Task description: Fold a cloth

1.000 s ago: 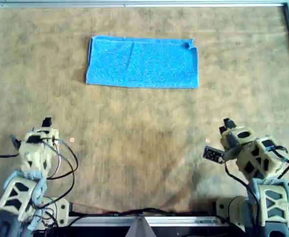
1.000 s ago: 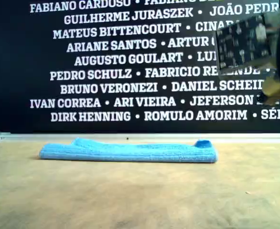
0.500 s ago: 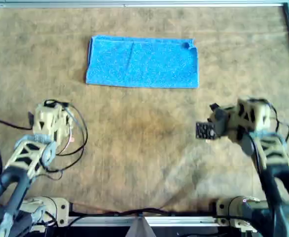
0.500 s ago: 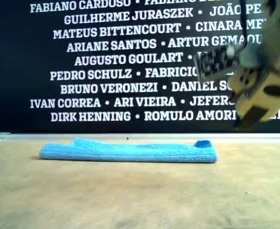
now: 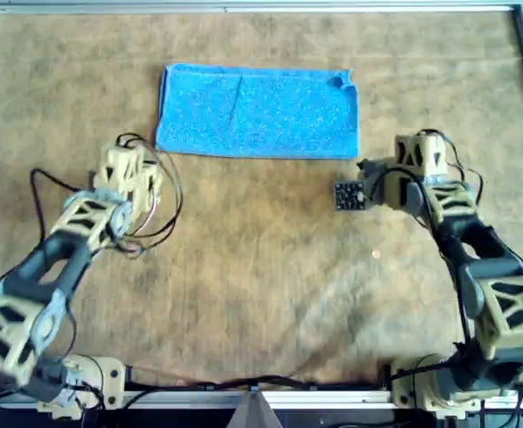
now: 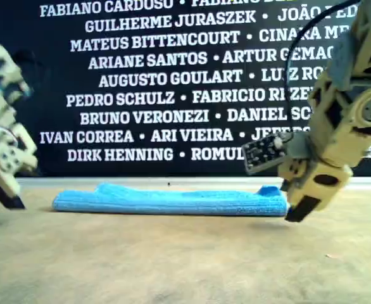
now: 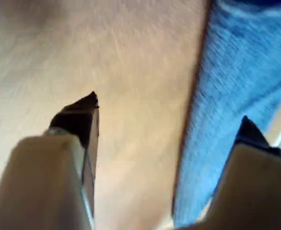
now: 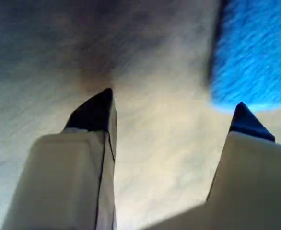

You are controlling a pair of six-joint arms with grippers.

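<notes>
The cloth (image 5: 257, 111) is a sky-blue towel lying folded into a flat rectangle at the far middle of the overhead view; one far corner is turned up. In the exterior view the cloth (image 6: 173, 201) shows as a low blue band. My left gripper (image 5: 129, 156) hovers open just off the cloth's near corner on the overhead view's left, with the cloth (image 7: 236, 96) beside its fingers. My right gripper (image 5: 419, 147) hangs open just past the near corner on the overhead view's right; the cloth (image 8: 255, 57) corner shows beyond one fingertip. Neither gripper (image 7: 170, 110) (image 8: 174, 98) holds anything.
A brown felt mat (image 5: 261, 267) covers the table, framed by a metal rail (image 5: 261, 7) at the far edge. A small circuit board (image 5: 349, 194) sticks out from the right wrist. A black wall (image 6: 141, 76) with white names stands behind the table.
Both arms have reached forward from the near edge toward the cloth's near corners and come down low. The cloth has not moved.
</notes>
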